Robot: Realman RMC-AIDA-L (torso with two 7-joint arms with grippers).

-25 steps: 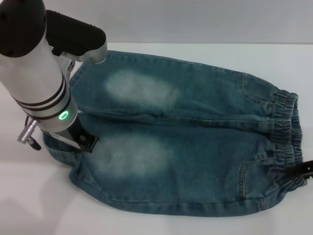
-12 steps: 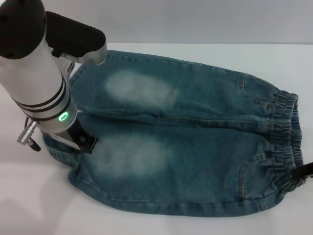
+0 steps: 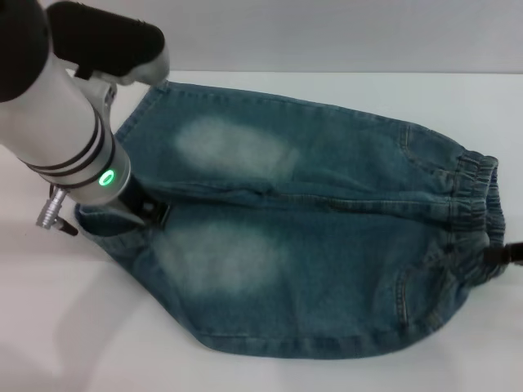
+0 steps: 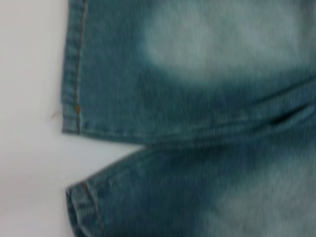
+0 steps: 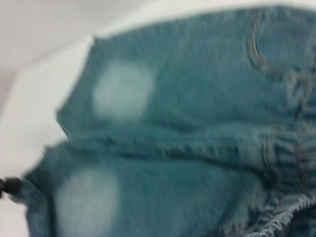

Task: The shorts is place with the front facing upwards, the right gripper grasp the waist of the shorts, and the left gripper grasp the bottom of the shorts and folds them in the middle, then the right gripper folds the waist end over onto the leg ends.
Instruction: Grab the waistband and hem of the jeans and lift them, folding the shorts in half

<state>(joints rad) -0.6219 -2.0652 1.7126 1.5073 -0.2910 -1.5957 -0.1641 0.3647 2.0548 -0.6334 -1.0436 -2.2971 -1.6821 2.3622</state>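
Observation:
The blue denim shorts (image 3: 327,212) lie front up on the white table, legs to the left and elastic waist end (image 3: 476,204) to the right. My left gripper (image 3: 152,214) is shut on the bottom of the shorts at the near leg's hem and holds it raised, so the near edge slants up off the table. At the right edge of the head view, only the black tip of my right gripper (image 3: 508,255) shows, shut on the near part of the waistband, which puckers toward it. The left wrist view shows both leg ends (image 4: 74,79). The right wrist view shows the shorts (image 5: 187,143) lengthwise.
The white table (image 3: 82,343) lies bare in front of and to the left of the shorts. A pale wall runs behind the far edge. The far leg (image 3: 237,143) lies flat on the table.
My left gripper has moved slightly toward the far side with the near leg's hem. The near edge of the shorts has drawn in at both ends. The right gripper's tip has shifted slightly upward.

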